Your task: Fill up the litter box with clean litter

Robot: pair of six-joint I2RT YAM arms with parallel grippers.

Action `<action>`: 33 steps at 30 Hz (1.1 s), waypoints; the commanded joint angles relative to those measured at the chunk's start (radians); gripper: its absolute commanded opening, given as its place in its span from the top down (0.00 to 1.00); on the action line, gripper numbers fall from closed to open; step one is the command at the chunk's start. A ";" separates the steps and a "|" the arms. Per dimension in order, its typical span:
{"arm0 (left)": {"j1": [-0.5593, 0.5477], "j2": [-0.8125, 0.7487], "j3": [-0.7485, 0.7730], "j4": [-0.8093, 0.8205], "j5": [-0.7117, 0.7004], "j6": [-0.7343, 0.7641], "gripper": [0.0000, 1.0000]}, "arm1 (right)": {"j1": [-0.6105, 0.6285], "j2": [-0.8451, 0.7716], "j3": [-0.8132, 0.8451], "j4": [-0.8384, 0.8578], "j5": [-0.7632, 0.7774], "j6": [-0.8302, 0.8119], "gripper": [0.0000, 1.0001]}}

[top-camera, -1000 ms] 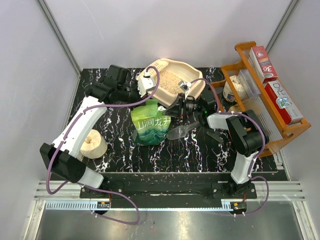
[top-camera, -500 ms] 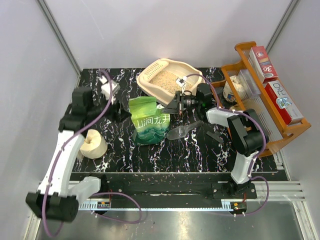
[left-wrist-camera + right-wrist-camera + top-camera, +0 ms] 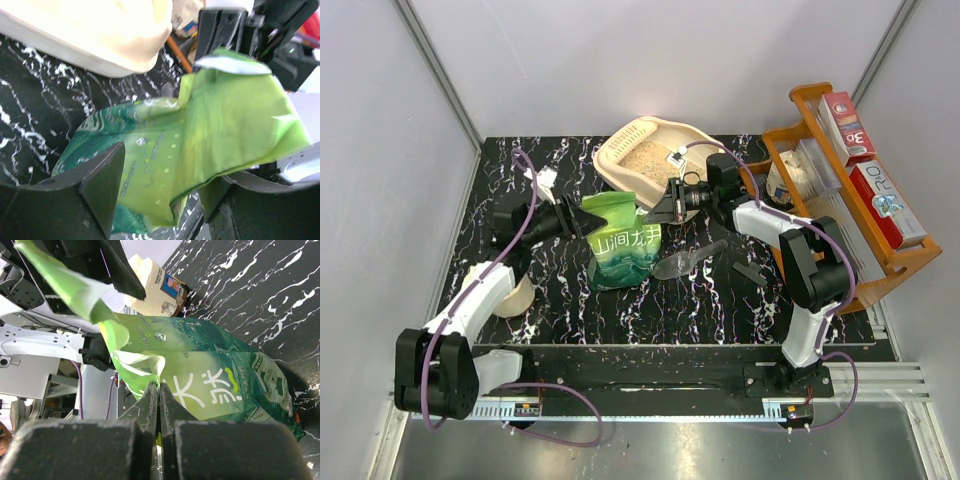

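The cream litter box (image 3: 698,146) sits at the back middle of the table with pale clean litter (image 3: 645,158) inside; its wall (image 3: 100,40) fills the top of the left wrist view. In front of it stands a green printed bag (image 3: 620,245). My left gripper (image 3: 574,220) is open, and its fingers (image 3: 102,185) straddle the bag's top flap (image 3: 220,120) from the left. On the bag's right top edge (image 3: 142,365), my right gripper (image 3: 657,212) is shut, pinching the thin film between its fingertips (image 3: 150,395).
A clear plastic scoop (image 3: 685,262) lies right of the bag. A cream tape roll (image 3: 505,290) sits at the left under my left arm. An orange wooden rack (image 3: 855,255) with boxes stands along the right side.
My left gripper let go of the bag's top, swung away left and came back open to the bag's top. The box settled back. My right gripper closed on the bag's edge.
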 commanded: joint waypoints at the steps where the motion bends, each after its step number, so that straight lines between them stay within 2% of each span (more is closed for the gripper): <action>1: 0.003 0.026 0.005 0.262 0.046 -0.180 0.39 | -0.018 -0.057 0.009 -0.055 -0.023 -0.045 1.00; 3: 0.001 0.030 0.011 0.262 0.094 -0.194 0.39 | -0.023 -0.066 -0.009 -0.040 -0.011 -0.043 0.99; 6: 0.001 0.031 0.023 0.195 0.120 -0.152 0.39 | -0.023 -0.060 -0.045 0.085 -0.008 0.058 0.92; 7: 0.001 0.034 0.030 0.134 0.120 -0.132 0.44 | -0.023 -0.056 -0.057 0.178 -0.003 0.089 0.81; 9: 0.003 0.043 0.045 0.073 0.117 -0.061 0.50 | -0.023 -0.031 -0.080 0.257 -0.008 0.142 0.76; 10: 0.001 0.048 0.054 0.015 0.118 -0.037 0.53 | -0.023 -0.023 -0.085 0.308 -0.014 0.146 0.72; 11: 0.004 0.051 0.066 -0.014 0.132 0.021 0.56 | -0.021 -0.011 -0.097 0.334 -0.014 0.149 0.63; 13: 0.004 0.062 0.108 -0.106 0.144 0.081 0.61 | -0.016 0.007 -0.105 0.397 -0.028 0.150 0.57; 14: 0.004 0.068 0.121 -0.132 0.149 0.129 0.67 | -0.016 0.013 -0.112 0.417 -0.032 0.150 0.53; 17: 0.013 0.086 0.160 -0.192 0.172 0.177 0.77 | -0.006 0.039 -0.126 0.507 -0.046 0.162 0.50; 21: 0.025 0.123 0.217 -0.254 0.177 0.221 0.83 | 0.013 0.082 -0.134 0.650 -0.060 0.250 0.47; 27: 0.032 0.165 0.267 -0.271 0.194 0.244 0.84 | 0.034 0.116 -0.137 0.776 -0.014 0.355 0.46; 33: 0.041 0.180 0.272 -0.249 0.204 0.232 0.85 | 0.043 0.119 -0.120 0.800 0.011 0.420 0.46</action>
